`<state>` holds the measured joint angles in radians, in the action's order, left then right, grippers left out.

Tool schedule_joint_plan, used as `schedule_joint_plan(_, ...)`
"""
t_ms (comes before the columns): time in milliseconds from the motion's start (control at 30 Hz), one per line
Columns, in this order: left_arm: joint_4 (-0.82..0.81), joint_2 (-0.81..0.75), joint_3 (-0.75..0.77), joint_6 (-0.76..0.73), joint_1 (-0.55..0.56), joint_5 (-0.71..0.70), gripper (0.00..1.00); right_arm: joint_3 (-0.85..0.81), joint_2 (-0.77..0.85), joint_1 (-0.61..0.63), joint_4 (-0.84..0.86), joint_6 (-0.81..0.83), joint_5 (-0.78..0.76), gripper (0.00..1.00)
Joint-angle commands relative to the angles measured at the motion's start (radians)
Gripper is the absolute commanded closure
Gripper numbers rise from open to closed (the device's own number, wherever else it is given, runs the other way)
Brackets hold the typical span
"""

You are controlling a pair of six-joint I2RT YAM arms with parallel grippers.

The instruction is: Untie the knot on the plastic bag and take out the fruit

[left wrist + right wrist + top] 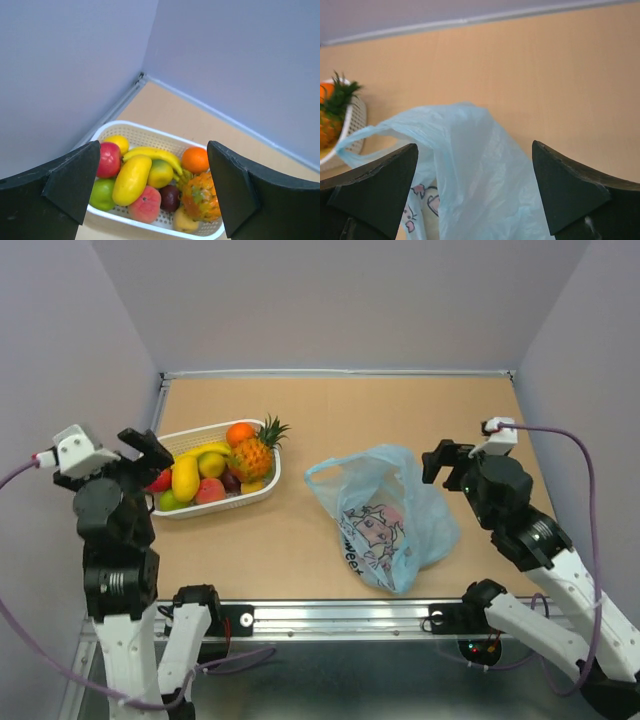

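The right gripper (441,462) hangs above the tabletop (400,410) with its jaws spread wide and nothing between them. In its wrist view the two dark fingers (372,185) frame the right gripper's gap (474,148) from either side, and the plastic bag (470,170) rises between them without touching either.

The plastic bag (386,515) lies slumped just left of that gripper, near the middle of the tabletop. It is thin, light blue and translucent, with the pink-and-black cartoon print facing up. One handle loop (322,473) arches loose at its upper-left end. Whether anything is inside it I cannot tell.

The left gripper (150,448) is also wide open and holds nothing, poised over the left end of the white basket (262,494). The basket stands at the far left, well apart from the bag. From the left wrist, the left gripper's gap (153,147) looks down on the fruit heaped in the basket (145,135):
- pineapple (202,197)
- orange (195,159)
- yellow mango (131,179)
- pink peach (146,204)
- red apple (109,159)
- green round fruit (102,192)

Bananas (152,152) and a dark plum (170,197) lie among them.
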<state>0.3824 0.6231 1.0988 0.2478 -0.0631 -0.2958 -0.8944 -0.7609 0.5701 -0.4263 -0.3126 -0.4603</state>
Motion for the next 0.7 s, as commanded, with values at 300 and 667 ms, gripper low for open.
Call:
schedule_joint_plan(300,0.263,-0.436,0.155,-0.013,0.052,-0.132,0.01,-0.022,0.437,0.004,0.012,0.112,-0.078,0.00)
schedule_joint_plan(667,0.239,-0.703,0.016,0.004,0.160,-0.290,0.01,0.113,0.710,0.004,0.012,0.142,-0.118,0.00)
